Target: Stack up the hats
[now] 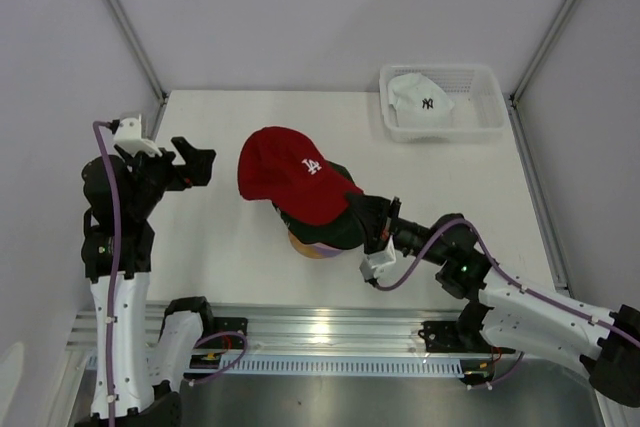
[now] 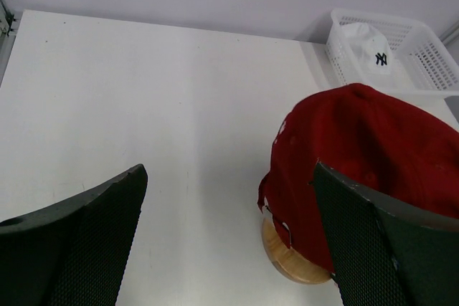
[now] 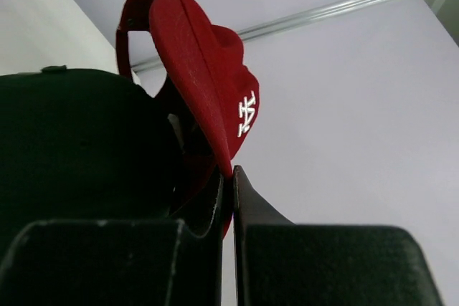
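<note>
Centre frame, the right gripper (image 1: 364,215) has its fingers pressed together on the lower edge of the red cap (image 1: 292,179). The cap sits tilted over a dark cap (image 1: 338,231) on the round wooden stand (image 1: 308,249). At the left of the frame the left gripper (image 1: 203,164) hangs with fingers spread wide, holding nothing, apart from the red cap. A white cap (image 1: 420,94) lies in the mesh basket (image 1: 445,131) at the upper right of the table (image 1: 220,247).
</note>
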